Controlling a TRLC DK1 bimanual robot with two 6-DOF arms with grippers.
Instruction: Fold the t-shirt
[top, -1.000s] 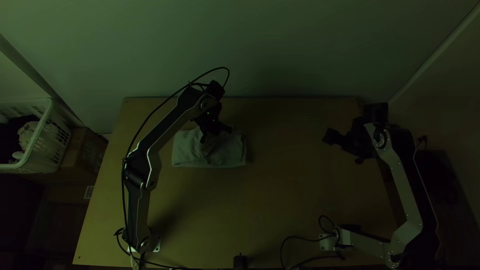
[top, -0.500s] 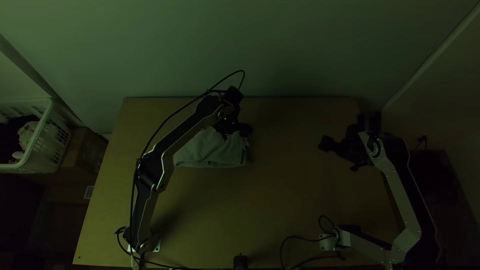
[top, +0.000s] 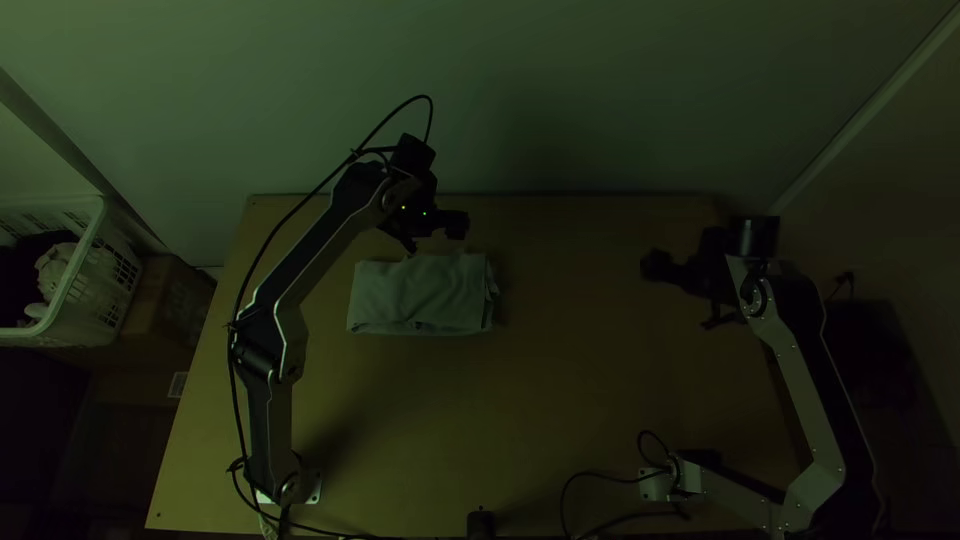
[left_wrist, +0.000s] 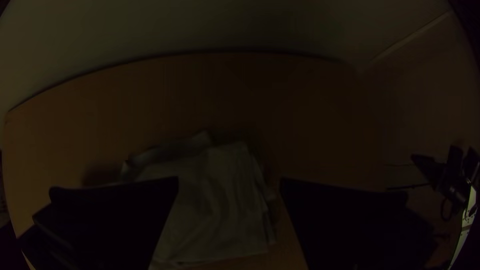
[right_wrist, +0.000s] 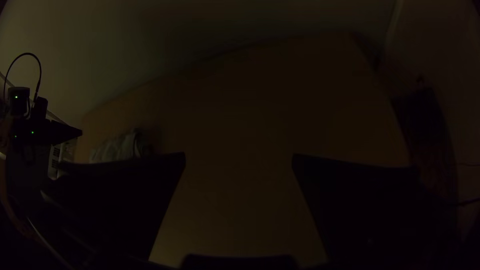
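Although the light is low, I can make out the shirt (top: 420, 297), pale and lying on the far part of the tabletop (top: 560, 400), left of its middle. It is folded into a compact, roughly rectangular bundle, with soft creases across the top and uneven layers at its right-hand end. The folding looks nearly done, with perhaps some tidying left.

Close by its far edge is the left gripper (top: 437, 238), fingers wide apart and holding nothing. If it came in too low, a finger could snag the top layer and drag the bundle askew; if it pinched only that layer, the fold could open. The uneven end seems the likeliest to slip or bunch, since its layers do not line up.

Well apart, toward the right side, is the right gripper (top: 680, 294), also spread wide with nothing between its fingers. With no second grip steadying the cloth, a one-sided tug could slide or twist it. Beyond the left side stands a white basket (top: 100, 292) with cloth inside.
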